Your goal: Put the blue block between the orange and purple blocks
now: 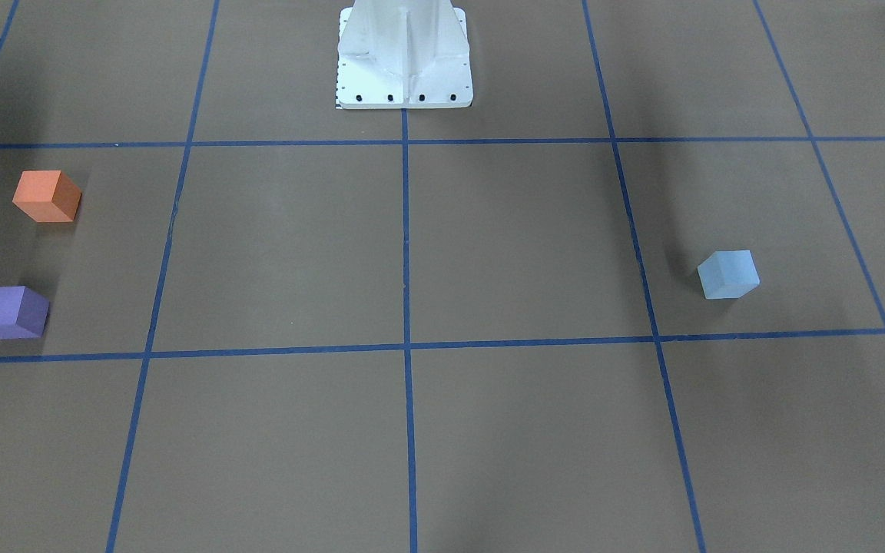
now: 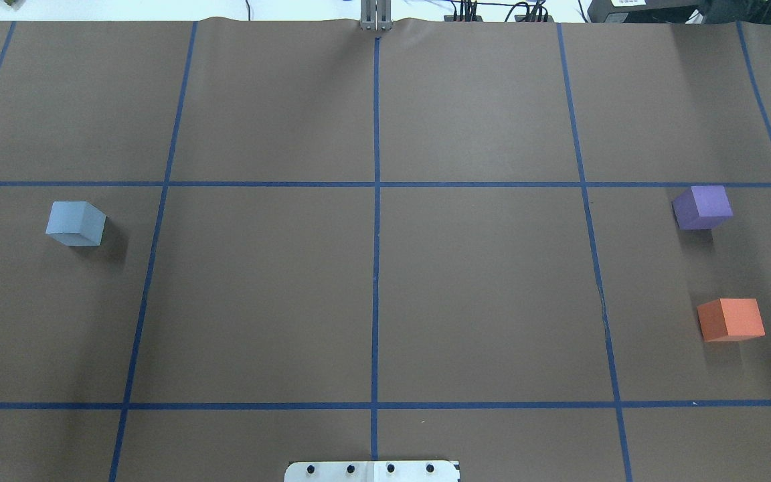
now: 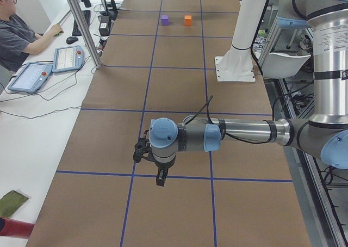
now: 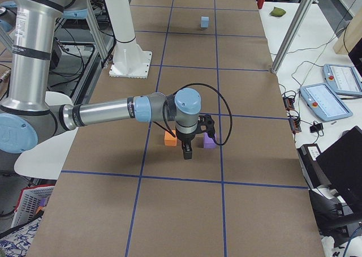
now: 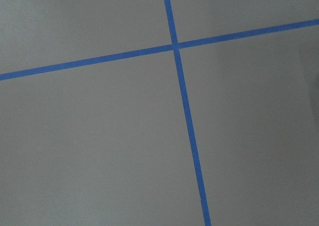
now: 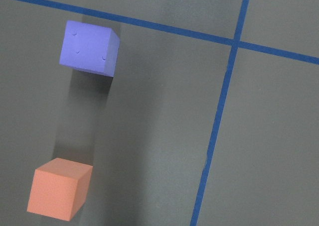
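Note:
The light blue block (image 1: 728, 273) sits alone on the brown table on my left side; it also shows in the overhead view (image 2: 76, 223) and far off in the exterior right view (image 4: 204, 22). The orange block (image 2: 731, 319) and purple block (image 2: 702, 207) sit on my right side with a gap between them, as the right wrist view shows (image 6: 59, 188) (image 6: 89, 47). My left gripper (image 3: 157, 179) hangs above the table in the exterior left view only. My right gripper (image 4: 186, 150) hangs over the orange and purple blocks in the exterior right view only. I cannot tell whether either is open or shut.
The white robot base (image 1: 404, 54) stands at the table's middle on the robot's side. Blue tape lines (image 2: 375, 201) grid the table. A metal post (image 3: 81, 24), tablets (image 3: 31, 75) and a seated operator (image 3: 19, 35) are along the far side.

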Tool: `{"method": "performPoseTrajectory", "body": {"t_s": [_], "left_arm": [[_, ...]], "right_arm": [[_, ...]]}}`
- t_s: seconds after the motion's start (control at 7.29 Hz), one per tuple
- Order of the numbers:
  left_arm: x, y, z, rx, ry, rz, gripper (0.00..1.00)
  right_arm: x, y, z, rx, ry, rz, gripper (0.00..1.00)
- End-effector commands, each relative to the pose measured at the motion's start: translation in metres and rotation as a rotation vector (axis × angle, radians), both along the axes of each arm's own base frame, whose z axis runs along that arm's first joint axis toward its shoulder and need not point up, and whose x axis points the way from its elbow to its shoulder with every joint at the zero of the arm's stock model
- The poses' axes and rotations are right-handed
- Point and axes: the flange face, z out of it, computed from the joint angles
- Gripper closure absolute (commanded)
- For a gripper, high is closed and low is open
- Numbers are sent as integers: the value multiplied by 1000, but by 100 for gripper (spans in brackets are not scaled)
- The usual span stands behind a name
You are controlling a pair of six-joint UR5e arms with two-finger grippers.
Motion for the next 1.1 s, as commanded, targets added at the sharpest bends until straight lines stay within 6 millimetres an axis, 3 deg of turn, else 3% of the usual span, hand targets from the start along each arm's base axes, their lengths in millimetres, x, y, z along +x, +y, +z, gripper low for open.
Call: {"method": "performPoseTrajectory", "body": {"t_s": [0.0,0.69,0.96], "left_arm": [[0,2,-2,13,-1,1,0],[6,-7,-32,158,-10,15,0],[27,-13,-32,161,-7,59,0]], "right_arm": [[0,0,-1,1,-2,0,0],[0,-1,-2,3,-3,0,0],[-1,0,-1,1,-3,-2,0]]}}
